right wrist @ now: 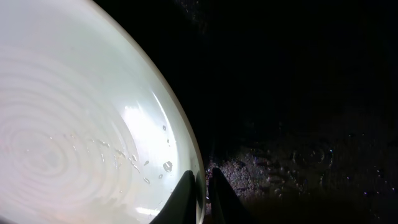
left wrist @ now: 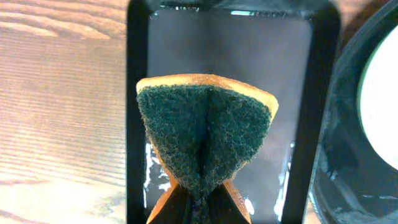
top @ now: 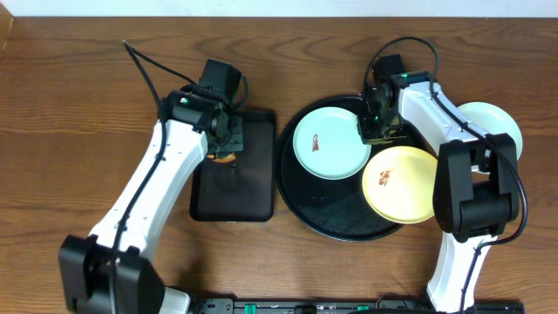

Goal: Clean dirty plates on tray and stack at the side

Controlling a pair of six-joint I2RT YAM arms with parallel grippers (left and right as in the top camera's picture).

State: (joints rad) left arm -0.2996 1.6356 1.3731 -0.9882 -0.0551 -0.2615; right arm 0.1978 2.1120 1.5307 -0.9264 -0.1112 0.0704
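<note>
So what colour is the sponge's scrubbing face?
Dark green, backed by orange; the sponge shows best in left wrist view.

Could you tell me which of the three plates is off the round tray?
The mint-green plate at far right, on bare wood; the other mint-green plate and the yellow plate rest on the tray.
</note>
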